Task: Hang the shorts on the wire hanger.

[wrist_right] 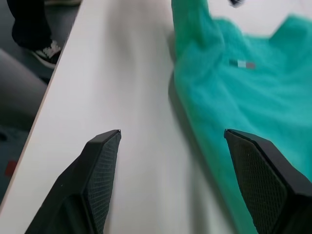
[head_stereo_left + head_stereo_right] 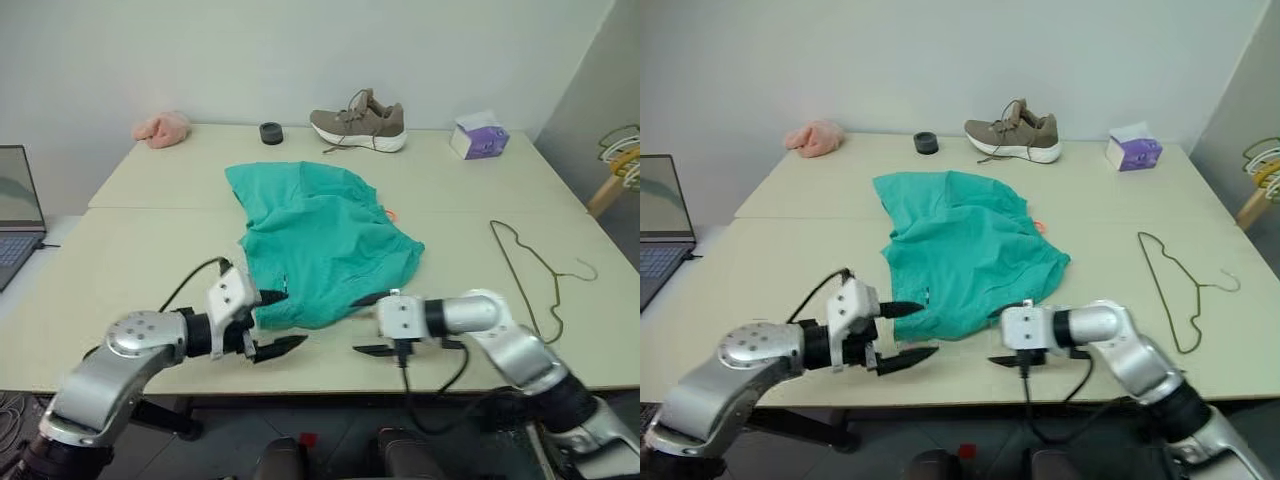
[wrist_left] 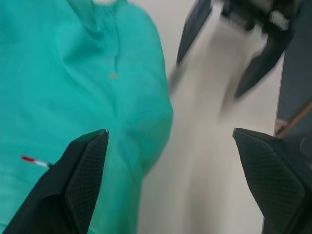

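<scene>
The teal shorts [image 2: 320, 245] lie crumpled in the middle of the table, with a small orange tag [image 2: 391, 214] at their right side. Flat on the table to the right lies the thin wire hanger [image 2: 530, 275], apart from both arms. At the shorts' near edge my left gripper [image 2: 295, 318] stands open, one finger [image 3: 83, 170] over the fabric [image 3: 73, 87]. Facing it from the right, my right gripper [image 2: 362, 324] is open too, with the shorts' edge [image 1: 243, 97] beside its finger [image 1: 258, 170]. Neither holds anything.
Along the table's far edge sit a pink cloth [image 2: 162, 128], a small black round object [image 2: 271, 132], a tan shoe [image 2: 360, 125] and a purple tissue box [image 2: 478, 137]. A laptop [image 2: 15, 200] stands at the left. Bunched hangers [image 2: 625, 155] hang at the far right.
</scene>
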### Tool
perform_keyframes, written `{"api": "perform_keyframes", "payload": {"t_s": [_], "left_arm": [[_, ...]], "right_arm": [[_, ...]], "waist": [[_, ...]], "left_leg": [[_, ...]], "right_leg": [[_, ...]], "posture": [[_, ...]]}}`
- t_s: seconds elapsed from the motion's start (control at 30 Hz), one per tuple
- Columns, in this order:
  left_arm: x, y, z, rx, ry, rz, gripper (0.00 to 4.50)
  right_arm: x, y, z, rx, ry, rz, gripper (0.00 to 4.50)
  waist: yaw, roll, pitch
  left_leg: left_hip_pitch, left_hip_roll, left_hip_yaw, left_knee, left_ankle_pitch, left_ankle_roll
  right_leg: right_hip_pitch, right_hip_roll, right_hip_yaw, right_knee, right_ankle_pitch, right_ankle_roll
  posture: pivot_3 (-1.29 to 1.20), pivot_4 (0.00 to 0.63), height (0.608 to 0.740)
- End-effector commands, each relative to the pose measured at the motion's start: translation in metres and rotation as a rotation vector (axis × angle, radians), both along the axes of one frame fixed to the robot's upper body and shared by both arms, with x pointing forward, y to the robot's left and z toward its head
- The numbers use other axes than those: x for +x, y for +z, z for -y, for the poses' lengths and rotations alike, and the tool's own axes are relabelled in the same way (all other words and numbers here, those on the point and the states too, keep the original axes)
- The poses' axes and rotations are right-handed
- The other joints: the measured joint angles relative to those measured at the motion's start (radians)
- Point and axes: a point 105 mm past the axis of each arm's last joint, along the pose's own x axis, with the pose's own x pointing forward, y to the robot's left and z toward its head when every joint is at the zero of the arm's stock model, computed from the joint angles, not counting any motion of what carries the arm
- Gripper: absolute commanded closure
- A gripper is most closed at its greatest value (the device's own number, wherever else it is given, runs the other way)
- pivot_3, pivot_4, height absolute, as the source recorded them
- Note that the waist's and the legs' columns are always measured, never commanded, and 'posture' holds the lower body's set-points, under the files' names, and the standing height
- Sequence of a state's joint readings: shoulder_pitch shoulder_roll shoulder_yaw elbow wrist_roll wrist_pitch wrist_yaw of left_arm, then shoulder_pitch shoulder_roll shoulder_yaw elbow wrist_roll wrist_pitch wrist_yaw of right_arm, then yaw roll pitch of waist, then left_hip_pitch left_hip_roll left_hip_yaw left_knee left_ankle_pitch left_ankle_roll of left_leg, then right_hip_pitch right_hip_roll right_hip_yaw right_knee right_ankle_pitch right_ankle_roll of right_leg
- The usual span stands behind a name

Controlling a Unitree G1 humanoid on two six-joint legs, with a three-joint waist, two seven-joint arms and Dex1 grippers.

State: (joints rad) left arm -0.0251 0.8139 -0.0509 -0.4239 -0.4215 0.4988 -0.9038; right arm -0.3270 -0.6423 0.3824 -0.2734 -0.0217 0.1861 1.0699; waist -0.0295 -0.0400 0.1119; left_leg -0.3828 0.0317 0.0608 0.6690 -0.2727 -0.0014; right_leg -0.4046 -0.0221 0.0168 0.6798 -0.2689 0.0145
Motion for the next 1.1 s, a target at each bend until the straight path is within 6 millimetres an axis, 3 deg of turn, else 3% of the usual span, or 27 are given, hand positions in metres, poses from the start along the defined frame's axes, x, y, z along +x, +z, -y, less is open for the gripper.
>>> {"api": "perform_keyframes", "payload": {"t_s": [0.03,0.27,0.3,0.43,0.67,0.77,0.9,1.1], "left_arm": [[0.013,-0.013,-0.002,0.065,0.044,0.059,0.19],[0.032,-0.04,-0.009,0.151,0.097,0.088,0.19],[0.035,-0.042,-0.01,0.161,0.106,0.1,0.37],[0.036,-0.044,-0.009,0.16,0.09,0.1,1.36],[0.039,-0.026,-0.026,0.141,0.117,0.133,3.59],[0.043,-0.013,-0.036,0.146,0.143,0.173,4.48],[0.048,0.006,-0.044,0.123,0.179,0.225,4.48],[0.048,0.029,-0.055,0.066,0.236,0.266,4.48]], "right_arm": [[-0.005,0.022,0.011,0.054,-0.027,0.015,0.82],[0.005,0.031,0.025,0.074,-0.12,0.066,0.82],[0.008,0.032,0.026,0.079,-0.133,0.079,0.79],[0.021,0.031,0.033,0.052,-0.187,0.143,0.78],[0.084,0.007,0.062,-0.205,-0.262,0.403,0.78],[0.103,-0.001,0.065,-0.264,-0.231,0.465,0.78],[0.118,-0.008,0.056,-0.285,-0.176,0.511,0.78],[0.137,-0.009,0.021,-0.228,-0.159,0.574,0.78]], "waist": [[-0.001,0.0,0.0],[-0.012,0.0,0.0],[-0.012,0.0,0.0],[-0.013,0.0,0.0],[-0.035,0.0,0.0],[-0.041,0.0,0.0],[-0.051,0.0,0.0],[-0.058,-0.001,-0.001]], "left_leg": [[0.0,0.0,0.0,0.0,0.0,0.0],[0.002,0.003,-0.001,0.0,0.0,0.001],[0.002,0.003,-0.001,0.0,0.0,0.001],[0.001,0.003,-0.001,0.0,0.0,0.001],[0.002,0.002,0.002,0.001,0.0,0.001],[0.001,0.002,0.002,0.001,0.001,0.001],[0.001,0.002,0.001,-0.001,0.001,0.001],[0.001,0.004,0.001,-0.001,0.001,0.0]], "right_leg": [[0.0,0.0,0.0,0.0,0.0,0.0],[0.0,0.002,0.001,0.001,-0.001,0.0],[0.0,0.002,0.001,0.001,-0.001,0.0],[0.0,0.002,0.001,0.001,0.0,-0.002],[0.0,0.002,0.001,0.001,0.001,-0.001],[-0.001,0.002,0.001,0.001,0.001,-0.001],[-0.001,0.002,0.002,0.001,0.001,-0.001],[-0.001,0.0,0.002,0.002,0.002,-0.002]], "posture": [[-0.08,0.086,0.74],[-0.1,0.085,0.74],[-0.1,0.085,0.74],[-0.11,0.079,0.74],[-0.09,0.072,0.74],[-0.07,0.069,0.74],[-0.05,0.066,0.74],[-0.02,0.062,0.74]]}}
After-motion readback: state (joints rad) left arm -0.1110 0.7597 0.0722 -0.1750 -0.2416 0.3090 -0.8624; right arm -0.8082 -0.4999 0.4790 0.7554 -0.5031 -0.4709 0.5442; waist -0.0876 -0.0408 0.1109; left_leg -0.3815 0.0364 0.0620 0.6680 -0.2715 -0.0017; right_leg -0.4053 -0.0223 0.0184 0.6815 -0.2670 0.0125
